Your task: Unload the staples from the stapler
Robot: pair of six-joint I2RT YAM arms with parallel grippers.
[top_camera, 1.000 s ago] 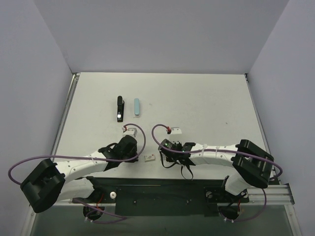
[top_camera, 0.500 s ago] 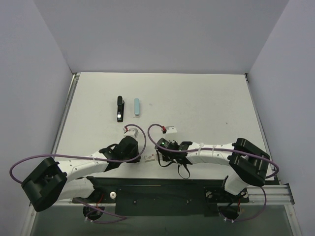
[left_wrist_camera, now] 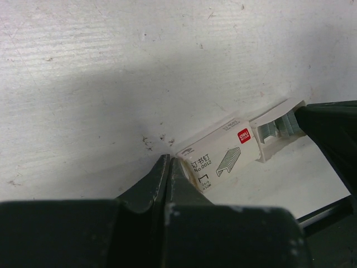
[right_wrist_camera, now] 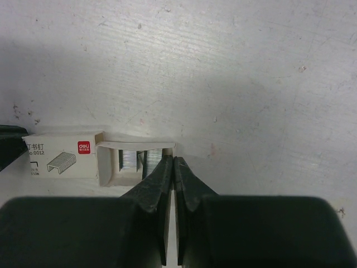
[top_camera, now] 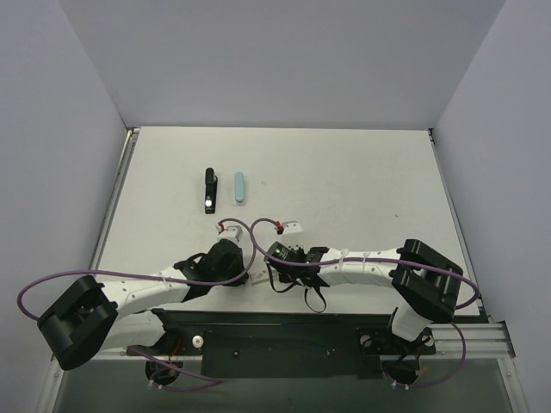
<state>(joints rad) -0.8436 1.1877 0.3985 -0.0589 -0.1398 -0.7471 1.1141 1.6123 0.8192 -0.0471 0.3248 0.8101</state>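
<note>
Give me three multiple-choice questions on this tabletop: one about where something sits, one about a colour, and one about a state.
1. In the top view, the black stapler lies:
A) just left of the light blue piece
B) on top of it
C) at the table's right edge

2. The logo patch on the staple box is:
A) green
B) red
C) yellow

3. The box's inner tray is:
A) pushed fully in
B) lying apart from the box
C) slid partly out, with staples showing

Answers:
1 A, as the two lie side by side with a gap between them.
2 B, as the left wrist view shows a red patch.
3 C, as both wrist views show staples in the exposed tray.
</note>
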